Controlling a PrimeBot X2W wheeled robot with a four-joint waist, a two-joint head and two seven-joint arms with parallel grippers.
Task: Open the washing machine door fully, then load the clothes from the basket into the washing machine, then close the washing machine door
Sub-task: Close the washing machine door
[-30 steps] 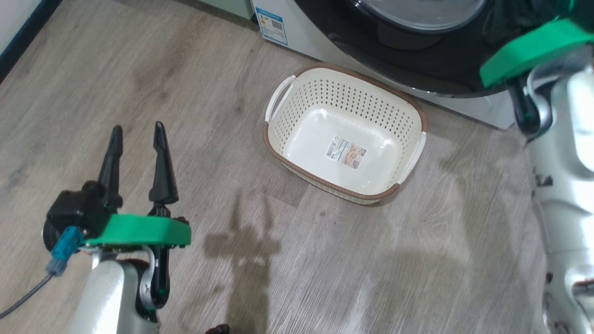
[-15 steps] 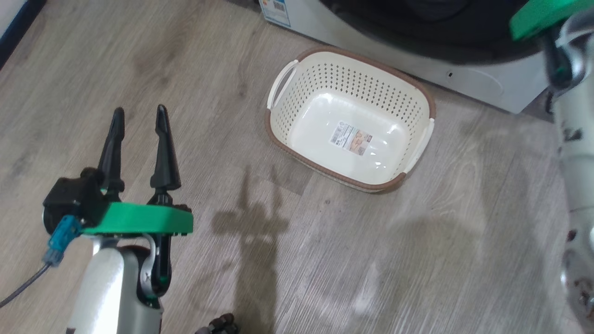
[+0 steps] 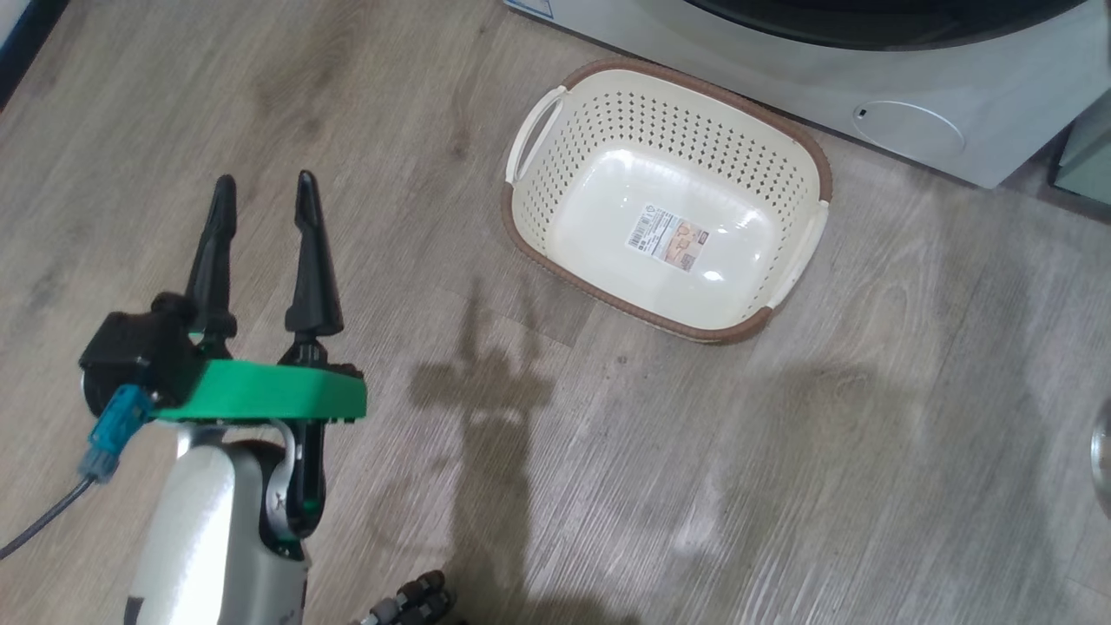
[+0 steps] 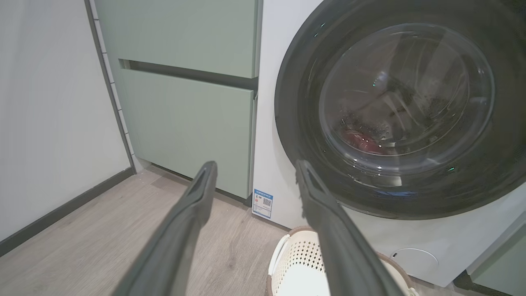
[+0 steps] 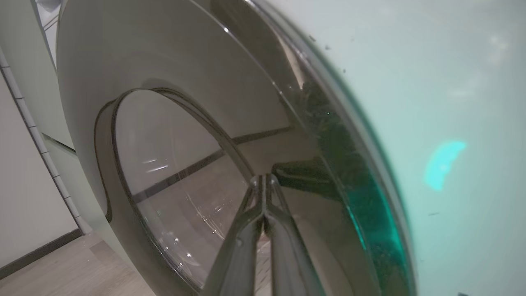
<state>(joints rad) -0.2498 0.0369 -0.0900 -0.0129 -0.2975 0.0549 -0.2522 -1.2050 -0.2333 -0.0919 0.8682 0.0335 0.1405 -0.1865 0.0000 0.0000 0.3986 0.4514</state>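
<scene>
Last step imo: shutting the door. The basket (image 3: pixel 668 130) sits empty on the floor (image 3: pixel 781 477), around 1 o'clock in the head view. The washer (image 4: pixel 271 123) has its white front just behind it, along the top edge from 12 to 2.

From the left wrist cam the round door (image 4: pixel 394 111) looks flush against the washer. Thru the glass there's a red lump low in the drum, about 7 o'clock of the glass, so the clothes (image 4: pixel 361 142) are inside afaict.

Right gripper (image 5: pixel 263 177): fingers pinched together, nothing between them, tips right at the door's glossy black rim. Touching or just off it, can't tell from that angle.

Left gripper (image 3: pixel 264 187) hangs over bare floor at 9 to 10 o'clock of the head view. Fingers spread wide, empty, well apart from the basket.

Next move prob: open the right gripper's fingers. Can't tell whether the latch has caught, so I'd check the rim sits even all round. Glossy rim = tips could skid if a push goes in at an angle.
</scene>
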